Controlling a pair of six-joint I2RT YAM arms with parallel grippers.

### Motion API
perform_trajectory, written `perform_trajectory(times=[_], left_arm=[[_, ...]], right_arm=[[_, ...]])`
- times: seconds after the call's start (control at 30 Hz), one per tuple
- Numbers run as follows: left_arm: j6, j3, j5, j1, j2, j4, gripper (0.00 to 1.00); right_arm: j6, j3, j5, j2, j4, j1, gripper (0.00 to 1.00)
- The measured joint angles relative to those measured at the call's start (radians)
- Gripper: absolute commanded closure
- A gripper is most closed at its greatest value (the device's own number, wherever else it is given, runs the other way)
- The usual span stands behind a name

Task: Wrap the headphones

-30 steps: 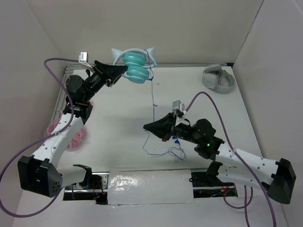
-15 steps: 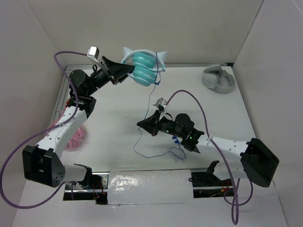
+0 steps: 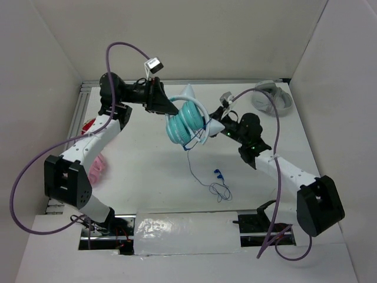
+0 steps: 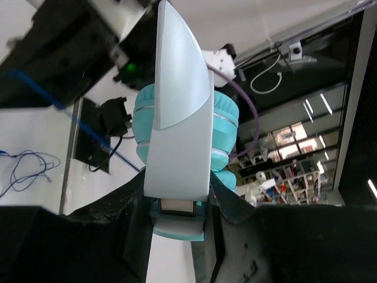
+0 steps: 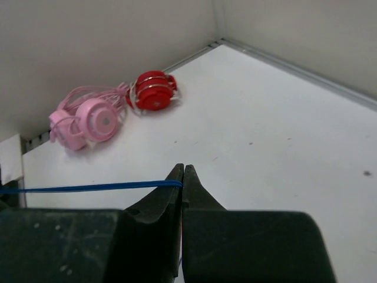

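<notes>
Teal over-ear headphones (image 3: 185, 124) with a white cat-ear headband: held in the air over the middle of the white table (image 3: 147, 171). Left gripper (image 3: 172, 109) clamps the headband, jaws part-way in. Right gripper (image 3: 211, 130) is pressed together, pinching the thin blue cable (image 3: 197, 174).

Progress: early, I'd say. Most of the cable hangs free, its tail loop lying near the table's front edge. At least one finished turn visible. Left to do: wind the rest, tuck the end.

Count: four headsets. One teal, one grey-white set (image 3: 272, 97) at the table's far-right corner, one pink set (image 5: 88, 121) and one red set (image 5: 154, 93) at its left edge. One cable, two grippers.
</notes>
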Motion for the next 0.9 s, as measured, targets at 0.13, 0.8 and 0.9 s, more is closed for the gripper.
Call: perform_trajectory(times=[0.13,0.8,0.9], left_arm=[[0.216,0.068,0.053,-0.018,0.045,-0.221,1.0],[1.091,0.221,-0.049,-0.06,0.04,-1.029,1.0],[1.141,0.266,-0.112,-0.099,0.043,-1.1,1.0]], right_arm=[[-0.029,0.092,-0.049,-0.004,-0.089,-0.121,1.0],[-0.073,0.195,0.141,-0.219,-0.348,-0.157,1.0],[-0.083,0.187,0.275,-0.23,-0.32,-0.101,1.0]])
